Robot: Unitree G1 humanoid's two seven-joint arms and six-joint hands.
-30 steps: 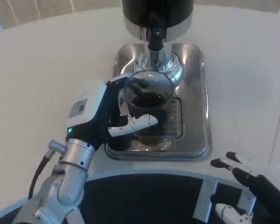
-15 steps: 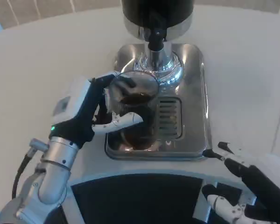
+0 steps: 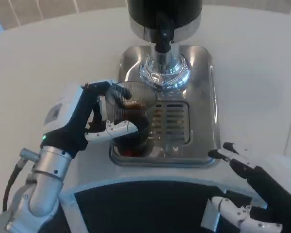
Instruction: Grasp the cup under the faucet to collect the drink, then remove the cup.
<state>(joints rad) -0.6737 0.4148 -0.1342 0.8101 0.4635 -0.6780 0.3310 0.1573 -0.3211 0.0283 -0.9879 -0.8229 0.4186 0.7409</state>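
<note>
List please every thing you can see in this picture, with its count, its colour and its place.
cup: one, clear ribbed, dark drink inside, over the tray's left side, held
faucet: one, black, top centre, above the tray
drip tray: one, shiny silver, slotted grate, middle of the table
table: one, white, under everything
left hand: one, white and black, grips the cup, left of centre
right hand: one, white and black, holds nothing, fingers apart, bottom right

A single head view looked steeply down from the robot's head or chest, close over the white worktop [image 3: 48, 53]. It faced forward toward the drip tray [image 3: 203, 97] and the dispenser [image 3: 164, 14] at the frame's top edge.
</note>
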